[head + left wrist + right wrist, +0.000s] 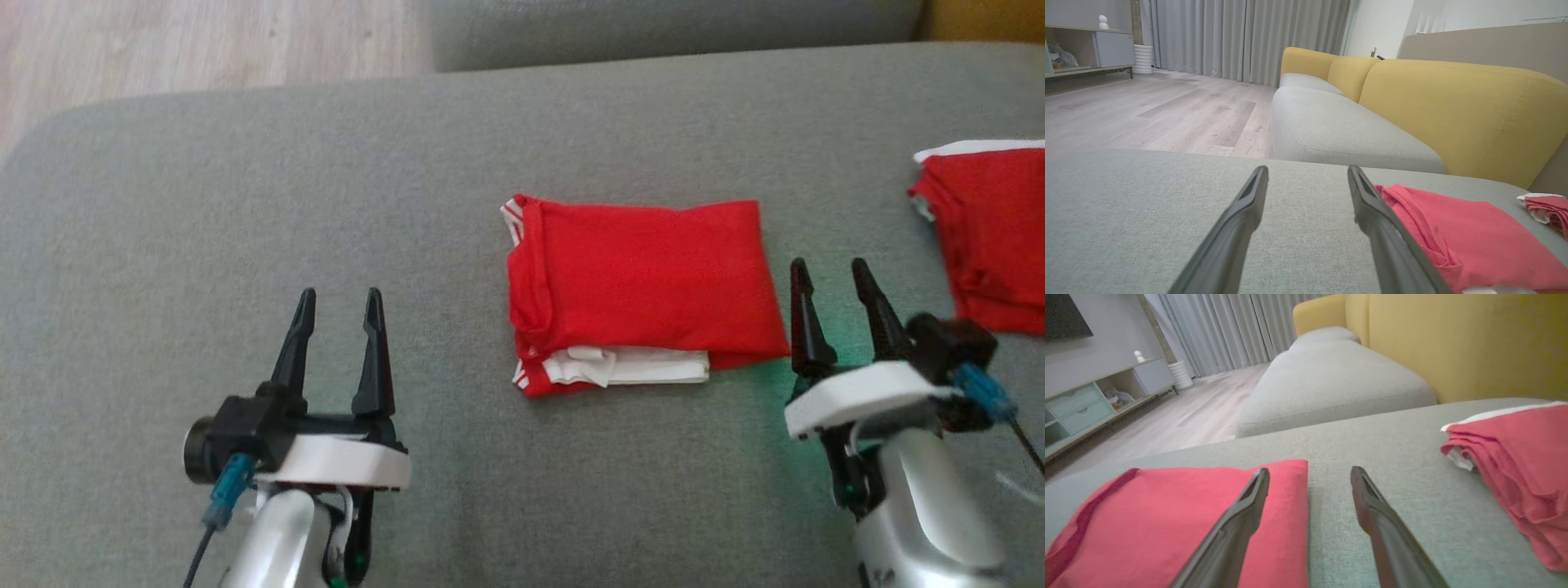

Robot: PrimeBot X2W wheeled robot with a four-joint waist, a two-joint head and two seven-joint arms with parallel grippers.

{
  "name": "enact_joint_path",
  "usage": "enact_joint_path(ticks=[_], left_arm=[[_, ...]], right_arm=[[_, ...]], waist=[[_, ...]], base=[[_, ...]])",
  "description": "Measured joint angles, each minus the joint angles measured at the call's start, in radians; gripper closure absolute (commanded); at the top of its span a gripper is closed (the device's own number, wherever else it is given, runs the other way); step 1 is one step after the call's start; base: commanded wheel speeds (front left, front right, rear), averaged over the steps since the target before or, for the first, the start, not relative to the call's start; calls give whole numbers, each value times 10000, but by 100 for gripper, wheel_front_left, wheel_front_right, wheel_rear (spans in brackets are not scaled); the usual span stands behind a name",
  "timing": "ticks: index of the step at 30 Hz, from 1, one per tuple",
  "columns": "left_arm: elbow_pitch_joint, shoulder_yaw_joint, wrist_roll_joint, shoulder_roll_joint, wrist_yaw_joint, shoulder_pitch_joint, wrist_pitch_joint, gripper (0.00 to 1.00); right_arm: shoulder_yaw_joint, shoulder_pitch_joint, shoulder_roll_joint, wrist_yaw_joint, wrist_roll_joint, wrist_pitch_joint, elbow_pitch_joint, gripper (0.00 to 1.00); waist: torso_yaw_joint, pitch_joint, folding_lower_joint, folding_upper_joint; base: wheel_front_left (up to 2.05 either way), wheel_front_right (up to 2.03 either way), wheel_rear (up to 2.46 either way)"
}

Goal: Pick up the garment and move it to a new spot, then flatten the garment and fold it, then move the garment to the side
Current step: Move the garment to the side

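Red cloth folded into a tidy rectangle: the garment lies flat on the grey sofa seat, near the middle of the head view and a little to the right. Its left edge is a rolled hem with white stripes. Along its near edge a white layer peeps out from under the red top fold; any print on that white part is too small to read.

The left hand sits well to the left of the garment and nearer the robot. Its two dark fingers are spread and released, with only bare grey fabric between them. In the left wrist view the garment's left edge lies just beside the right-side finger.

The right hand is just beside the garment's near right corner, fingers likewise spread and grasping nothing. In the right wrist view its left finger crosses in front of the garment's right edge, and grey seat shows between the fingers.

A second red garment with a white edge lies at the far right, apart from the first and cut by the frame.

Farther off are another grey seat cushion, a yellow backrest, pale wooden floor to the far left, and grey curtains.
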Motion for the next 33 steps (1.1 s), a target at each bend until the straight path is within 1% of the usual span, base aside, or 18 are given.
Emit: enact_joint_path(ticks=[6, 9, 12, 13, 14, 15, 16, 17, 18, 23, 26, 29, 32, 33], left_arm=[[27, -123, 2, -2, -27, -275, 0, 0], [61, -182, 0, -2, -27, -366, 0, 0], [81, -265, -2, -2, -19, -403, 0, 0], [81, -265, -2, -2, -19, -403, 0, 0], [-23, -251, -219, -2, 31, -401, 0, 0], [-23, -251, -219, -2, 31, -401, 0, 0], [-98, -251, -311, -2, 31, -403, 0, 0], [-136, -255, -307, 0, 31, -403, 0, 0], [-157, -259, -307, -2, 33, -403, 0, 0], [-184, -255, -303, -2, 40, -403, 0, 0], [-186, -247, -263, 0, 75, -397, 0, 0], [-186, -265, -257, 0, 73, -377, 0, 0], [-190, -330, -257, 0, 73, -330, 0, 0], [-211, -433, -257, 0, 77, -268, 0, 0]], right_arm=[[104, -967, -8, 0, 403, 775, 1691, 0], [522, -1313, -25, 0, 869, 1043, 2447, 0], [857, -1586, -42, 0, 1011, 1214, 3014, 0], [857, -1586, -42, 0, 1011, 1214, 3014, 0], [928, -1810, -96, 0, 1118, 1269, 3335, 0], [928, -1810, -96, 0, 1118, 1269, 3335, 0], [951, -1919, -113, 0, 1166, 1300, 3507, 11], [986, -2029, -134, 0, 1202, 1331, 3672, 79], [1030, -2134, -144, 0, 1246, 1331, 3824, 100], [1241, -2441, -144, 0, 1145, 1035, 4378, 100], [1252, -2440, -132, 0, 460, 606, 4608, 100], [1218, -2434, -125, 0, -313, 397, 4625, 100], [1151, -2371, -157, 0, -897, 295, 4332, 100], [1187, -2316, -286, 0, -1260, 314, 4021, 100]], waist=[[352, 431, 1, 0], [523, 554, 0, 0], [649, 613, 0, 0], [649, 613, 0, 0], [705, 618, -1, 0], [705, 618, -1, 0], [724, 613, -1, 0], [738, 601, -1, 0], [749, 581, -1, 0], [736, 418, 0, 0], [642, 266, -1, 0], [475, 98, -1, 0], [245, -80, -1, 0], [41, -183, -1, 0]], base=[[0, 0, 0], [0, 0, 0], [0, 0, 0], [0, 0, 0], [0, 0, 0], [0, 0, 0], [0, 0, 0], [0, 0, 0], [0, 0, 0], [0, 0, 0], [0, 0, 0], [0, 0, 0], [0, 0, 0], [0, 0, 0]])
